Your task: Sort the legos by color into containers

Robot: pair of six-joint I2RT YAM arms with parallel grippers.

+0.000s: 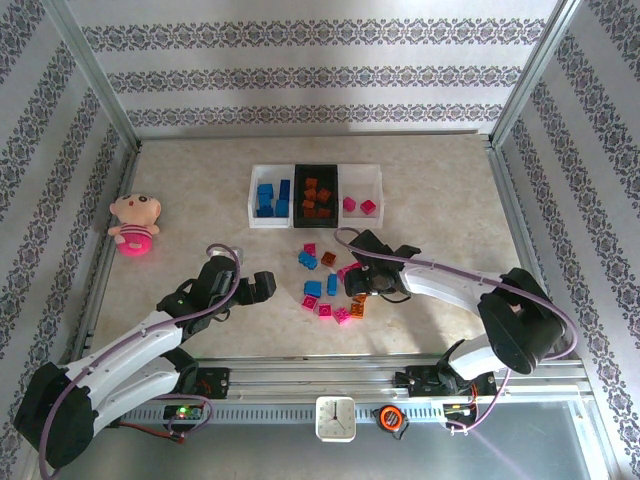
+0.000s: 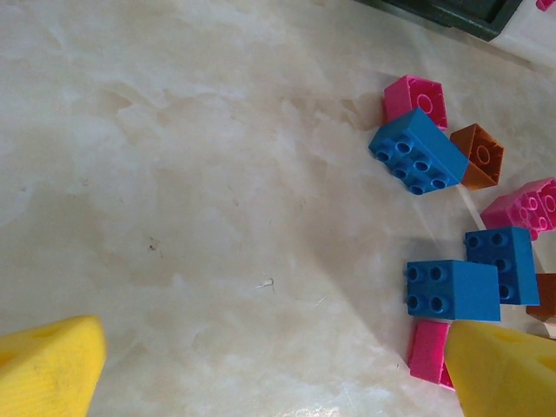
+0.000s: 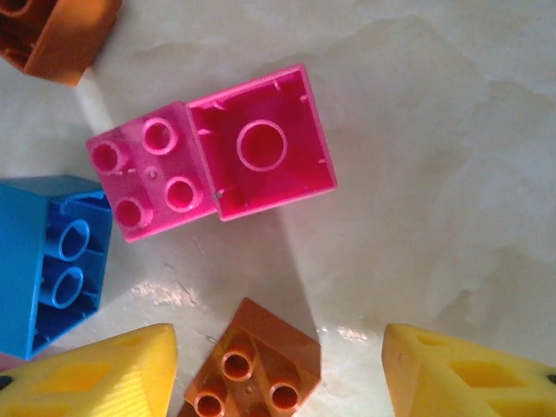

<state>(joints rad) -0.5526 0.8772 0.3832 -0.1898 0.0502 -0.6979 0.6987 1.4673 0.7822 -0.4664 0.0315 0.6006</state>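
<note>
Right claw spread astride an orange brick toward the near edge of the table; left claw spread, empty. Brick likely light, rigid, slick: pinch its flat opposite sides.

Blue, orange and magenta legos; white, black, white containers; beige marbled surface; pink plush doll; purple-patterned striped walls.

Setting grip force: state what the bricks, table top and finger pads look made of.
The bricks: hard moulded plastic, glossy; crisp studs and shiny highlights. The table top: marble-look, smooth, semi-gloss; veining and soft reflections, probably laminate rather than stone. The finger pads: yellow, matte, finely ribbed; likely printed plastic, not certain.
</note>
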